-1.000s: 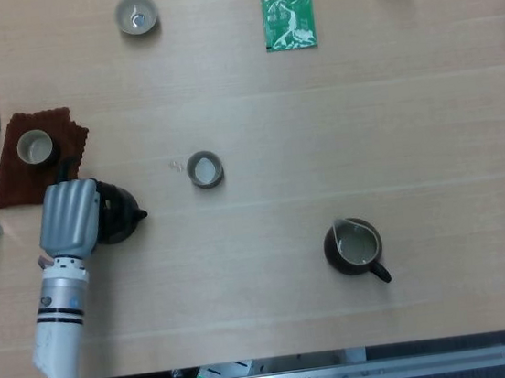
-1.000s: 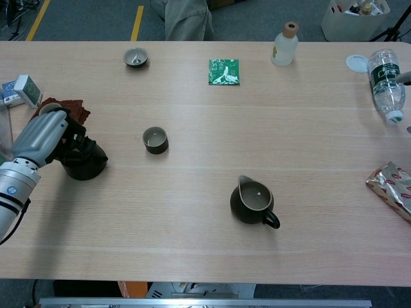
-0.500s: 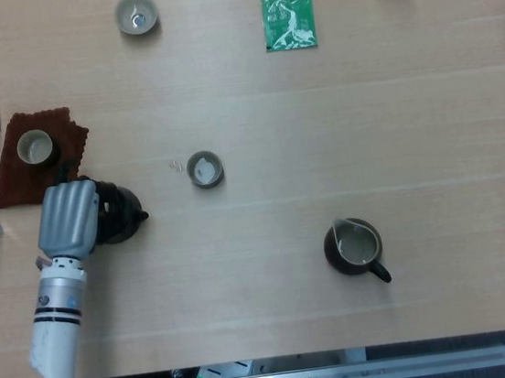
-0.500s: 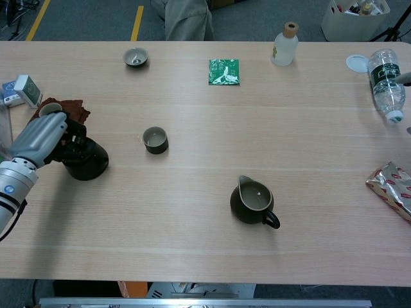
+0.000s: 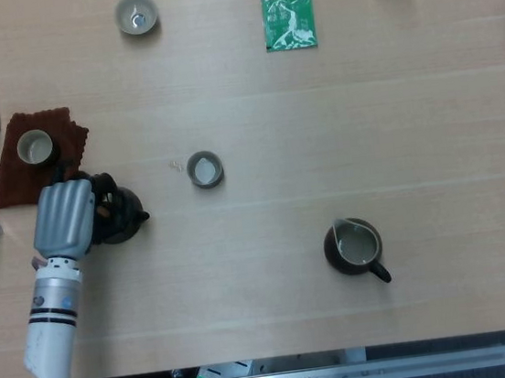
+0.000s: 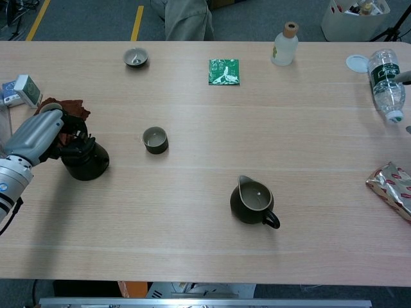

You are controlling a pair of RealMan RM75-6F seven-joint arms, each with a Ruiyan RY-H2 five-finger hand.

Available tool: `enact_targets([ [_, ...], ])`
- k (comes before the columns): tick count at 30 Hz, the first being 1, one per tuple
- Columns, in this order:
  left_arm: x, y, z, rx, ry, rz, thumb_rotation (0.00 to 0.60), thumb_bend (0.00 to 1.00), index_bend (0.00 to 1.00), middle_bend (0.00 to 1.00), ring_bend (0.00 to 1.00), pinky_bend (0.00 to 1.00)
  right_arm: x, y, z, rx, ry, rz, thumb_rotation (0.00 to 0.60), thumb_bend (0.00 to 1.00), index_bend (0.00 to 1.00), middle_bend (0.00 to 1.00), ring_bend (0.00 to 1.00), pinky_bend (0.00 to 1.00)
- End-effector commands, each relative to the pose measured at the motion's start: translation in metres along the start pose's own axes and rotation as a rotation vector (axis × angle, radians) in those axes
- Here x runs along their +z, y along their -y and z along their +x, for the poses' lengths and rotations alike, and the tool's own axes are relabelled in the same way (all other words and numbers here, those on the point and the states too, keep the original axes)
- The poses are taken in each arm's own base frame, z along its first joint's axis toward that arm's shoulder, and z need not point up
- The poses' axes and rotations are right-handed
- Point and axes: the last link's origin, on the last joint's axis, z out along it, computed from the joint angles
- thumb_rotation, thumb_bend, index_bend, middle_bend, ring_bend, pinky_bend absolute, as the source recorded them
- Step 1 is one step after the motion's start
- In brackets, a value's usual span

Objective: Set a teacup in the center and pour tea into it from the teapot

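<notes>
The dark teapot (image 5: 119, 213) stands upright on the table at the left, spout pointing right; it also shows in the chest view (image 6: 88, 163). My left hand (image 5: 64, 217) lies against its left side, with dark fingers (image 6: 72, 142) loosely spread by the handle and no firm grip showing. A small teacup (image 5: 205, 170) with a pale inside stands alone near the table's middle, right of the teapot (image 6: 155, 139). My right hand's fingertips show at the chest view's right edge.
A dark pitcher (image 5: 355, 248) with pale liquid stands right of center. A second cup (image 5: 34, 148) sits on a brown cloth (image 5: 13, 186) behind my hand. A bowl (image 5: 135, 14), green packet (image 5: 288, 22), bottles (image 6: 386, 76) and foil bag (image 6: 392, 186) line the edges.
My left hand has drawn slightly left, uncovering more of the teapot's top and handle. The teapot has edged a little to the right. The teacup has not moved.
</notes>
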Motion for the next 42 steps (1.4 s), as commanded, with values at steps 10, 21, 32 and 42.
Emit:
enact_targets([
  [10,-0.002,-0.005,0.008,-0.017,0.013,-0.014,0.311,0.38,0.34,0.31,0.18,0.11,0.000,-0.002,0.001,0.006,-0.005,-0.004,0.600,0.25,0.17,0.21,0.04,0.06],
  [21,-0.003,-0.013,0.020,-0.049,-0.048,-0.077,0.487,0.38,0.31,0.28,0.17,0.11,0.000,-0.005,0.004,0.015,-0.012,-0.017,0.600,0.25,0.17,0.21,0.04,0.06],
  [32,-0.015,-0.001,0.047,0.050,-0.215,-0.089,0.600,0.38,0.33,0.28,0.17,0.11,-0.012,-0.014,0.011,0.022,-0.064,-0.049,0.600,0.25,0.18,0.22,0.04,0.06],
  [42,-0.048,0.022,0.067,0.129,-0.263,-0.019,0.600,0.38,0.33,0.28,0.17,0.11,-0.032,-0.033,0.008,0.051,-0.105,-0.081,0.600,0.25,0.18,0.22,0.04,0.06],
])
